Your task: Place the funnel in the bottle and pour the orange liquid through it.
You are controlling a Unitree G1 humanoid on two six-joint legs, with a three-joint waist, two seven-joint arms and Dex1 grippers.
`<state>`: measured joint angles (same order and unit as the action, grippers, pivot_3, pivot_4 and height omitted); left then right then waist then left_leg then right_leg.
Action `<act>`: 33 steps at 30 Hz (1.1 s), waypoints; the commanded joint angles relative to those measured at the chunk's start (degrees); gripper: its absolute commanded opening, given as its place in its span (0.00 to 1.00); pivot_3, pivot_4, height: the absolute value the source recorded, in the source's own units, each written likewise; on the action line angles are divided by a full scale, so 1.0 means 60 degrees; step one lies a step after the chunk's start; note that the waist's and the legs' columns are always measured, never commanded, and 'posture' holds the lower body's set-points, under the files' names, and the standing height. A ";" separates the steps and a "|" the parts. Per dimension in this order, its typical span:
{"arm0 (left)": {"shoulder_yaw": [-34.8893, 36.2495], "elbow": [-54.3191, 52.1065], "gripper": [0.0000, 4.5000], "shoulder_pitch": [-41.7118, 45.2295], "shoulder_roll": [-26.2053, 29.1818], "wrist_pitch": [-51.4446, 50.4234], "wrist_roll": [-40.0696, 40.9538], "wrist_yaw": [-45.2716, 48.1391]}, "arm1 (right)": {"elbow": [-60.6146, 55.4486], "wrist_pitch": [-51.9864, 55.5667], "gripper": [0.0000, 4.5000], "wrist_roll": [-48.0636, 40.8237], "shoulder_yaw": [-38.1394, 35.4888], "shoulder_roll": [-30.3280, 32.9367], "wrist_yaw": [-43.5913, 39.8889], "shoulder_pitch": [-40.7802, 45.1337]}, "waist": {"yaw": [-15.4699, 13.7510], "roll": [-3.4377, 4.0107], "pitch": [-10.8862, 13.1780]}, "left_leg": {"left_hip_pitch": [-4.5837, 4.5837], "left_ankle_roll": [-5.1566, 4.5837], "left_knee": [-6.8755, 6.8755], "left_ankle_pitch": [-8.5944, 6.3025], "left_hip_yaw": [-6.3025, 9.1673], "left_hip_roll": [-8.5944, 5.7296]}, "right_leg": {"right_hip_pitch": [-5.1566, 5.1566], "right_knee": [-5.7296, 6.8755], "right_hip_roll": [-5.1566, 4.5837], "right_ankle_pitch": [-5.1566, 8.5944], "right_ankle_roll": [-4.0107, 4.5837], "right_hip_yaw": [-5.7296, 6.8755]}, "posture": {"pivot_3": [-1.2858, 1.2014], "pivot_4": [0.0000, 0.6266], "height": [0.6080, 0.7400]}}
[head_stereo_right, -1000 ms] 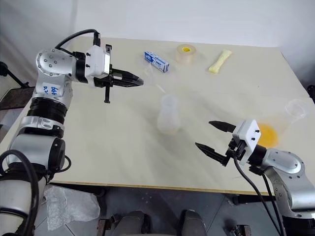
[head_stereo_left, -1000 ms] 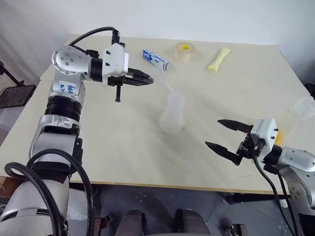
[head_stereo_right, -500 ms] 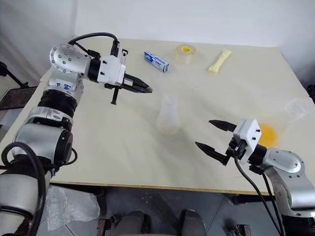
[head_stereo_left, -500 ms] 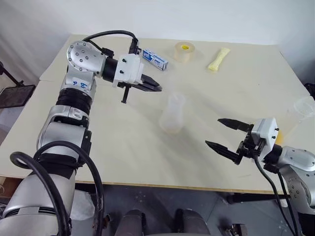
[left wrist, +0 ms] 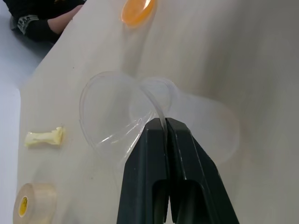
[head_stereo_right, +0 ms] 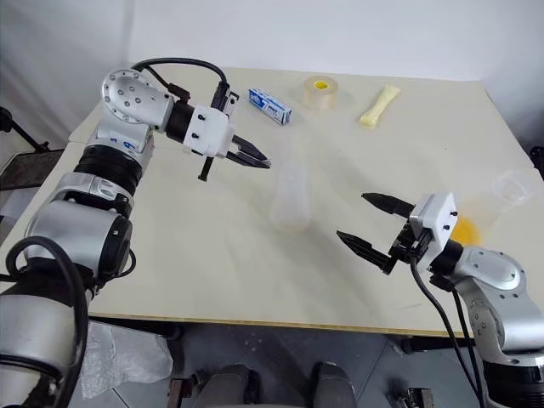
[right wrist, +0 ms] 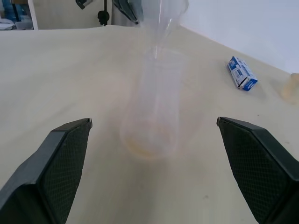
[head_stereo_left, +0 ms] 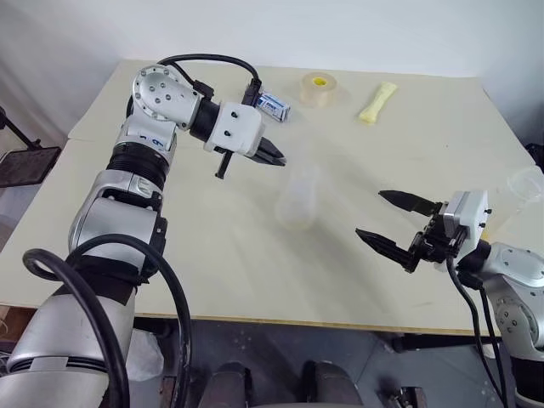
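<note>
The funnel (left wrist: 122,109) is pinched by its rim in the left gripper (left wrist: 163,125), directly above the bottle (head_stereo_left: 297,197). The right gripper (head_stereo_left: 393,219), fingers spread wide and empty, is seen at the bottle's four o'clock.

Clear cup (head_stereo_left: 529,189) cut by frame edge

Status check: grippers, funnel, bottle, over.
Left gripper shut on funnel rim, over bottle neck. Right gripper open, empty. Nothing in the way.
</note>
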<state>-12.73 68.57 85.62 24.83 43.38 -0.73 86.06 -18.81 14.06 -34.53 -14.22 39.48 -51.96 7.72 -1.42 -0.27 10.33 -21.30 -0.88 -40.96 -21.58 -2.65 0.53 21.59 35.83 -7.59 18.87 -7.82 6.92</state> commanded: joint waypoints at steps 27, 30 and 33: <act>0.1295 0.0295 1.00 0.0553 0.0138 -0.1342 -0.0090 -0.0872 | -0.0549 0.0025 1.00 0.0016 -0.0737 -0.0105 0.1028 -0.0334 | -0.0008 -0.0003 0.0002 | -0.0002 0.0000 0.0000 0.0000 0.0004 0.0001 | 0.0002 0.0003 -0.0002 0.0000 0.0000 0.0004 | 0.52 0.24 1.00; 0.1981 -0.0077 1.00 0.0035 0.0352 -0.2425 0.0588 -0.0774 | -0.1051 0.0278 1.00 0.0022 -0.1014 -0.0176 0.1630 -0.0852 | 0.0020 -0.0002 0.0002 | 0.0002 0.0000 0.0005 0.0000 0.0002 0.0006 | 0.0004 0.0007 -0.0002 0.0000 0.0000 0.0005 | 0.52 0.24 1.00; 0.2434 -0.0932 1.00 -0.0958 0.0711 -0.4211 0.1265 -0.0227 | -0.1667 0.0749 1.00 -0.0194 -0.1407 -0.0258 0.2281 -0.1423 | 0.0032 -0.0001 0.0001 | 0.0003 0.0000 0.0001 0.0000 0.0004 0.0010 | 0.0005 0.0017 0.0000 0.0000 0.0000 0.0011 | 0.52 0.24 1.00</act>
<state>0.02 66.59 81.18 27.69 22.87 3.92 83.10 -25.22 17.51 -34.22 -19.74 38.40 -40.45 -0.05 -1.23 -0.27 10.33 -21.28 -0.88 -40.95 -21.58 -2.62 0.60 21.63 35.94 -7.59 18.87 -7.82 6.98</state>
